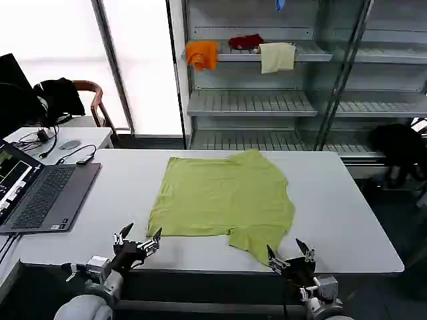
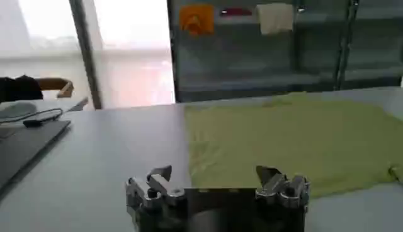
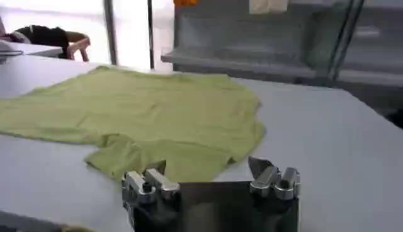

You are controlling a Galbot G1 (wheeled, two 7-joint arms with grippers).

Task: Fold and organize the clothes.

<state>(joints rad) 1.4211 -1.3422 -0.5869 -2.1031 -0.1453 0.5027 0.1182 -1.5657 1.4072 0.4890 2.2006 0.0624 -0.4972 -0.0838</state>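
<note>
I see the T-shirt (image 1: 223, 200) lying spread flat on the table (image 1: 333, 207), no fold made yet. My left claw (image 1: 137, 244) hovers at the near edge by the shirt's corner, fingers apart; my right claw (image 1: 291, 257) waits by the near sleeve, also apart. Next I'd pinch both near points together

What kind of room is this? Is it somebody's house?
Probably not a house; it looks more like a lab or workroom. A grey open laptop sits on the white rectangular table, grey metal shelves stand behind, and a lime-green cotton T-shirt lies spread out for practice.
</note>
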